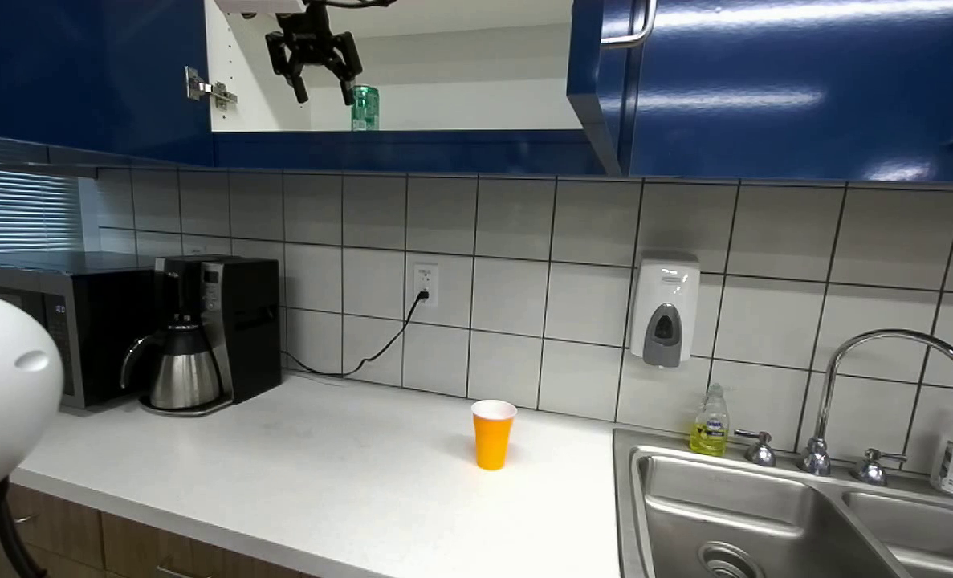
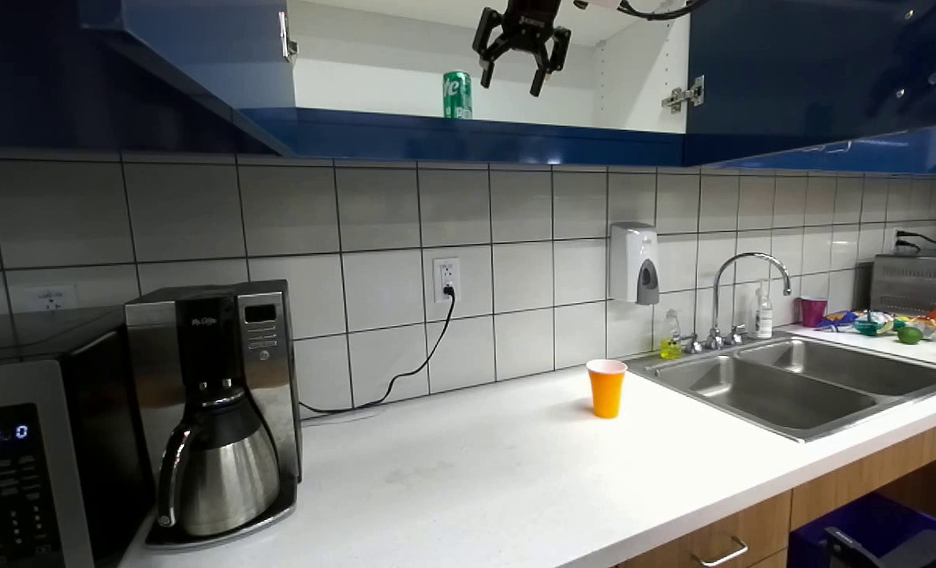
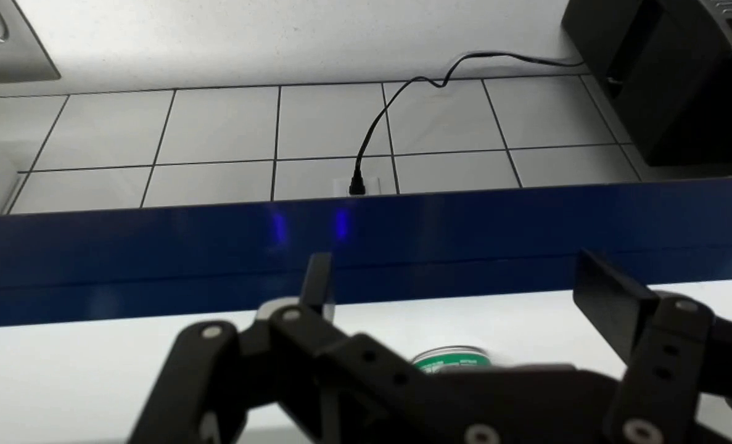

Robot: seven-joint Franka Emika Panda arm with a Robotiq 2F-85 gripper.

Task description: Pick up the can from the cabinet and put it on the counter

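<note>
The can [image 2: 457,95] stands upright in the open cabinet [image 1: 396,151]. In an exterior view, the gripper [image 2: 512,87] hangs near the can but apart from it, jaws spread; in the wrist view, the gripper's body hides much of the can. Below, an orange cup [image 1: 492,437] stands on the counter [image 1: 283,474], left of the sink [image 1: 627,490]. The coffee maker [image 1: 245,337] and microwave [image 1: 111,337] sit farther left.
</note>
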